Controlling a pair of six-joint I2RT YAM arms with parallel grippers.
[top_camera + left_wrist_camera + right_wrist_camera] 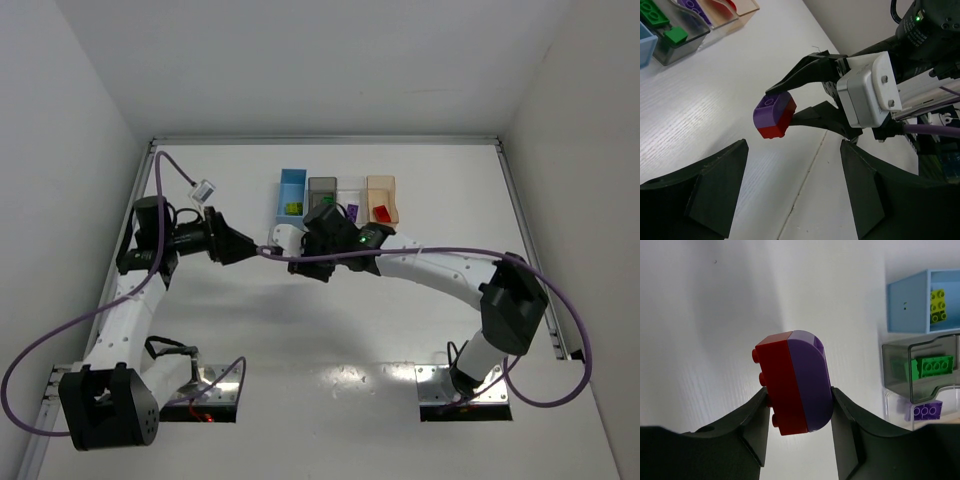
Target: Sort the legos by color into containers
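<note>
Separation is the step in hand, as I judge it. The right jaws hold a red brick (782,390) and a purple brick (810,375) pressed together as one block. They hold it above the bench (715,315), apart from the row of bins. One finger bears on the red side and the other on the purple side, so the grip goes across the joint. The left jaws stand wide open and empty. They face the block from near but do not touch it.

To do this well, I think the left jaws must come around one colour only, on the faces which the right fingers leave free. They should close firmly before any pull. Because the right grip squeezes both bricks together, a straight pull will probably fight against it, so I would rather tilt or peel one brick off. I want a slow approach, since the two arms are very close and the fingers could collide. If the block slips, it drops to the bench.

The destinations look clear to me. The clear bin (888,402) has a purple piece (925,411) inside, and the pale orange bin (381,190) has a red piece (381,213). The blue bin (910,305) and the grey bin (897,365) carry the two greens.
</note>
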